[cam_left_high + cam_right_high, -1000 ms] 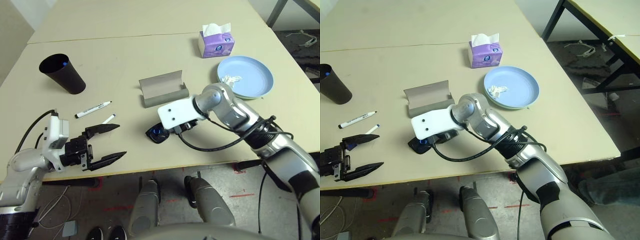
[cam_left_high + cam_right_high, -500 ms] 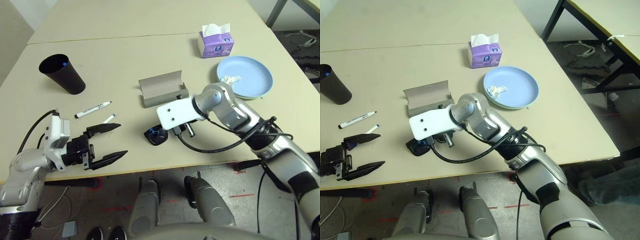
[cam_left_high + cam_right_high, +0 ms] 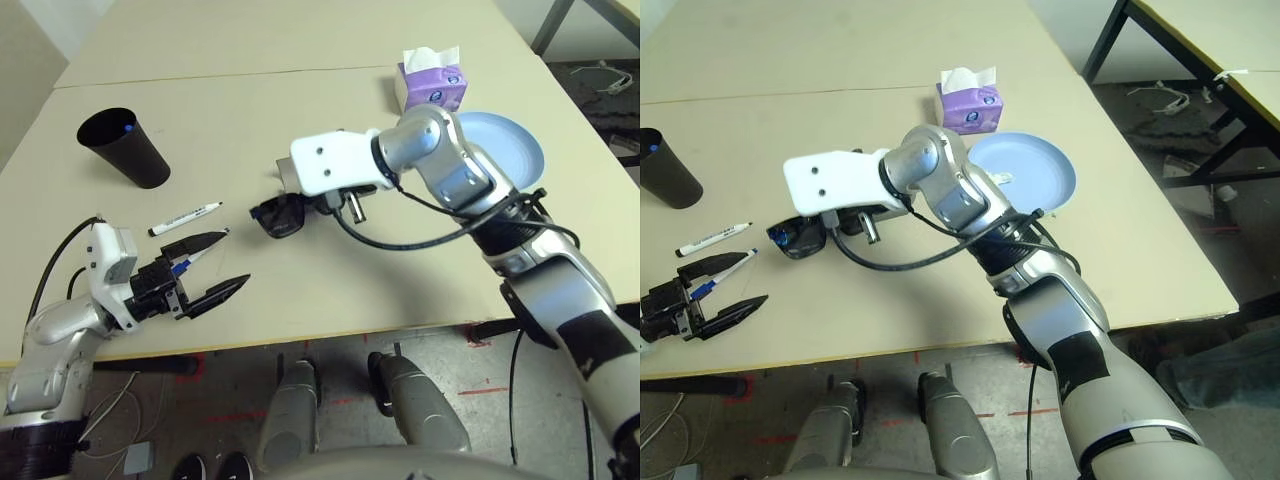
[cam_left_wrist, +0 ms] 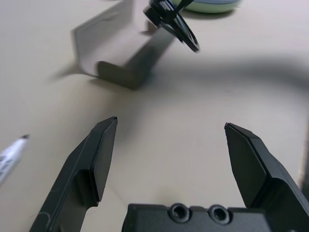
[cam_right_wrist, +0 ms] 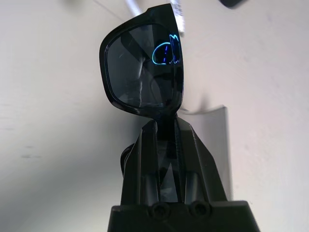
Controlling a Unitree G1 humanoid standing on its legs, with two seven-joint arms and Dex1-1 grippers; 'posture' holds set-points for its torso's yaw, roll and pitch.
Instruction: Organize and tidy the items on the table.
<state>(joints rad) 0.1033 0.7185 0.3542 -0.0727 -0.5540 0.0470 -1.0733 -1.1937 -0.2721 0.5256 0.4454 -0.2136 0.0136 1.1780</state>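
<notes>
The right gripper (image 5: 164,126) is clenched on the black sunglasses (image 3: 279,214), pinching them at the frame so the lenses hang clear of the table (image 3: 300,110), just beside the near-left end of the open grey glasses case (image 3: 287,175). The step in hand looks to be laying the sunglasses into that case. To do it well, bring them over the middle of the case's trough, line their long side up with the case's length, and lower until they rest in the trough before easing the grip; letting go while tilted or off to one end could leave them hanging over the lip. The left gripper (image 3: 214,270), well nearer the table's front edge than the case, hangs spread wide and empty, with a blue-capped marker (image 3: 198,255) lying just beside its fingers.
</notes>
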